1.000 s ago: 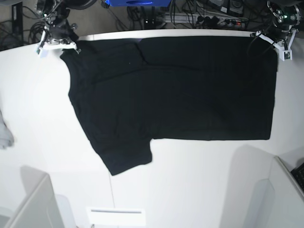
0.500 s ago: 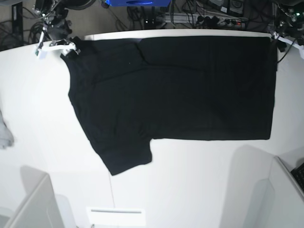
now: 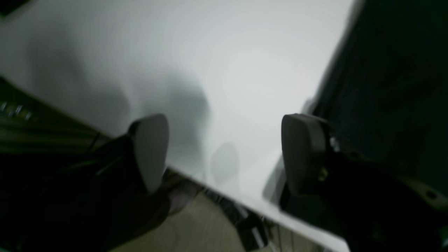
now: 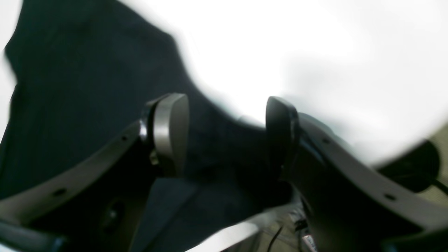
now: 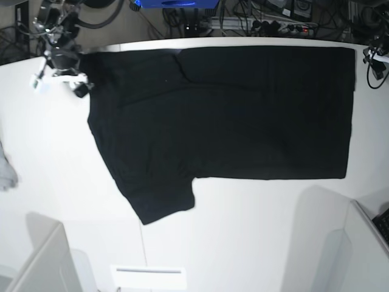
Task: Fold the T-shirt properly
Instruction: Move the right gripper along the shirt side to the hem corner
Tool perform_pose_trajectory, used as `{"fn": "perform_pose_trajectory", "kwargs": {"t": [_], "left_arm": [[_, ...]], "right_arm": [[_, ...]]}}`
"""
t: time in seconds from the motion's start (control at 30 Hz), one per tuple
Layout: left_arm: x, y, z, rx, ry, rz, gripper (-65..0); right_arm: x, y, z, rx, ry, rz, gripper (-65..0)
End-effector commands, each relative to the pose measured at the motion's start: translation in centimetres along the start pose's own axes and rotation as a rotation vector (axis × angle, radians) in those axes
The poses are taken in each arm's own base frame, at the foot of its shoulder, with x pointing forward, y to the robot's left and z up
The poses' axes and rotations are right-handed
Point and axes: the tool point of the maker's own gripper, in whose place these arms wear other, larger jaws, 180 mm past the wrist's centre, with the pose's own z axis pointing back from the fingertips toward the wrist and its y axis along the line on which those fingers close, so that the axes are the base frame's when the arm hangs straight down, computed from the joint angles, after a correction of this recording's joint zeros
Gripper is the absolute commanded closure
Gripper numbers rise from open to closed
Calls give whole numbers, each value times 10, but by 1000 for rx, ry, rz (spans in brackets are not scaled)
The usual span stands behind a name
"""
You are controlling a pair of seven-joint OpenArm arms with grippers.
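Observation:
The black T-shirt (image 5: 231, 115) lies spread flat across the white table (image 5: 255, 231), plain side up, with one sleeve (image 5: 161, 204) pointing toward the near edge. My right gripper (image 5: 59, 74) hovers at the shirt's far left corner, open. In the right wrist view its fingers (image 4: 171, 133) stand apart over the dark cloth (image 4: 87, 87), gripping nothing. My left gripper (image 5: 377, 59) is just off the shirt's far right corner, open. In the left wrist view its pads (image 3: 150, 150) straddle bare table, with the shirt's edge (image 3: 392, 87) beside the right pad.
A small pale grey cloth (image 5: 6, 173) lies at the table's left edge. White box-like shapes (image 5: 36, 261) stand along the near edge, another at the lower right (image 5: 364, 243). Cables and a power strip (image 5: 279, 25) run behind the far edge.
Both grippers went from shut at the shirt's far corners to open and let the cloth go. The right one drifted left and nearer, the left one moved out to the right.

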Motion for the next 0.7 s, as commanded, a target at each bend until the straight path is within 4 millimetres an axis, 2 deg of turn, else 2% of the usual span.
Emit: {"fn": "perform_pose_trajectory", "kwargs": {"t": [0.0,0.1,0.2,0.27,0.4,0.47,0.67], "left_arm": [[16,-5,0,-19,-44,-23,-454],[23,-25,-3,-75,-59,-46,-301],[37,-42,-6,-108,-94,-65,-87],[45,-48,-9,-118,-114,-59,0],[53,-62,-13,-150,-127,-69,0],[52,-68,-14,-165,-122,-80,0],[51,-67,-14,-163,-119,-79,0]], "right_arm": [[8,18,2,50,-30,20,-335],[11,51,-6,134,-30,59,-335],[22,90,-14,233,-44,122,-335],[34,114,-17,286,-66,160,-333],[68,149,-35,349,-123,194,-333],[82,159,-50,353,-124,190,-333],[103,184,-96,341,-19,164,-333]]}}
